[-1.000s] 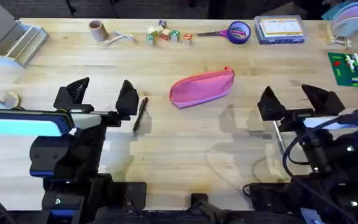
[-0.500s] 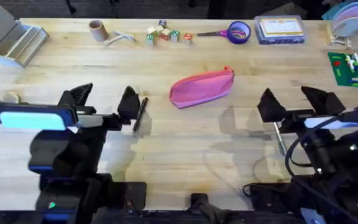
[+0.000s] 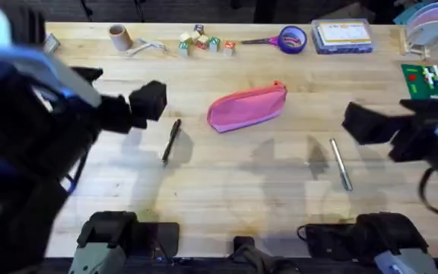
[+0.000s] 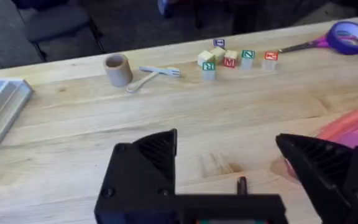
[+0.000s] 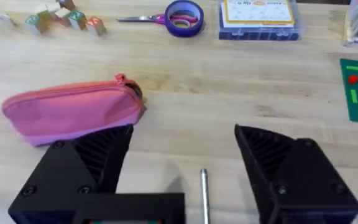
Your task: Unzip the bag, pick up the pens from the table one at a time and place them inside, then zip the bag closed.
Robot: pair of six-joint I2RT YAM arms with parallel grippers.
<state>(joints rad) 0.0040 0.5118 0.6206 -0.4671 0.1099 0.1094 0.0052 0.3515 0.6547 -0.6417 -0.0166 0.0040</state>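
The pink bag [image 3: 247,106] lies zipped shut in the middle of the table [image 3: 226,190]. A black pen [image 3: 172,141] lies to its left, and a silver pen [image 3: 341,163] to its lower right. My left gripper [image 3: 122,95] hangs raised above the table beyond the black pen, open and empty; in its wrist view [image 4: 229,165] the pen's tip [image 4: 242,184] shows between the fingers and the bag's end [image 4: 353,124] off to one side. My right gripper [image 5: 185,158] is open and empty above the silver pen [image 5: 204,193], with the bag [image 5: 73,112] beyond it.
Along the far edge stand a cardboard roll [image 3: 118,36], toy blocks [image 3: 204,42], purple-handled scissors with a tape roll [image 3: 291,38] and a clear box [image 3: 343,36]. A green board [image 3: 432,84] lies at the right edge.
Both arms have risen toward the camera. The left gripper swung up and back from the black pen. The right moved rightward, uncovering the silver pen.
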